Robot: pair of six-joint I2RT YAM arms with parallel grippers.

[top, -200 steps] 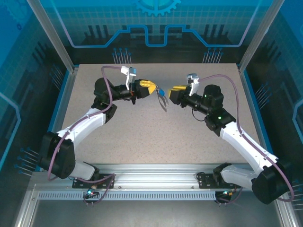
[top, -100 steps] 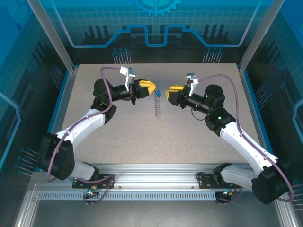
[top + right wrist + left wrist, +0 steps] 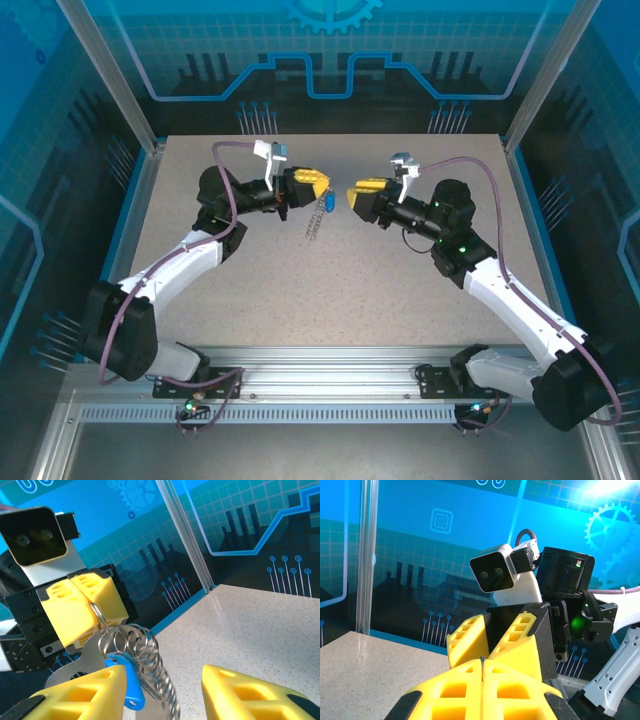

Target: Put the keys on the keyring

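Left end effector (image 3: 324, 186) clenched on keyring (image 3: 148, 652); blue-headed key (image 3: 131, 689) dangles with it just below. Right end effector (image 3: 351, 192) released, jaws apart, just beside key.

Robot lab cell: aluminium frame (image 3: 112, 70), blue panels (image 3: 330, 60).

Above the table (image 3: 400, 300), left gripper (image 3: 322, 188) is facing right gripper (image 3: 352, 193); keyring (image 3: 314, 228) is hanging from the left gripper, between them, key (image 3: 329, 202) at its top.

Shiny metal chain (image 3: 150, 650), seemingly plastic blue key (image 3: 131, 685)
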